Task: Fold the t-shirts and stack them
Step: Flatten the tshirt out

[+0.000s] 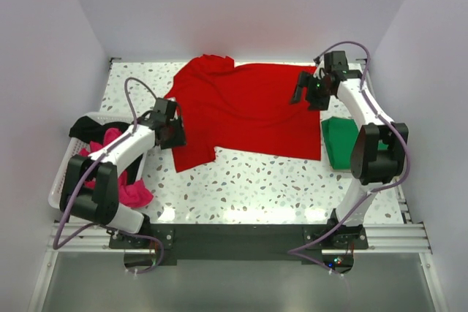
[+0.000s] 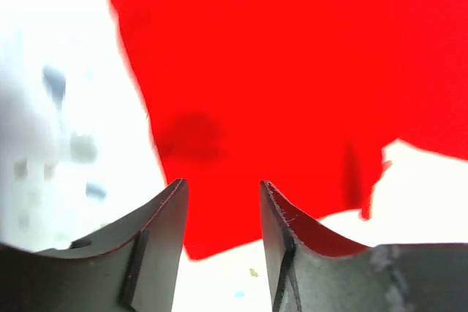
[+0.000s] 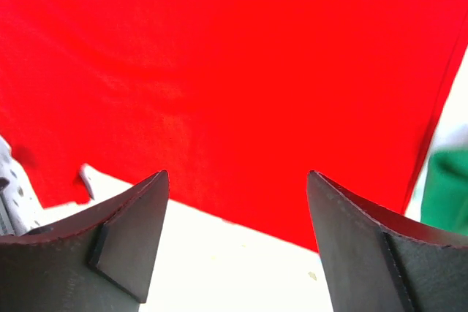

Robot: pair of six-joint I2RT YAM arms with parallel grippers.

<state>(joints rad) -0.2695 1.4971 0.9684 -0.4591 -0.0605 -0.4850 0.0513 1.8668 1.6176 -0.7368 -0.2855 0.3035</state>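
Top external view: the white basket [image 1: 60,179] at the left edge of the speckled table [image 1: 256,188] holds a black t-shirt [image 1: 88,131] at its far end and a magenta t-shirt [image 1: 134,192] (part of it spills over the near rim). The red t-shirt [image 1: 248,111] lies spread across the middle of the table, and a folded green t-shirt [image 1: 340,140] sits beside the right arm. The left gripper [image 1: 174,131] hangs at the red t-shirt's near-left corner, its jaws moderately apart with nothing between them. The right gripper [image 1: 302,89] stands wide over the far-right edge of the red t-shirt, gripping nothing.
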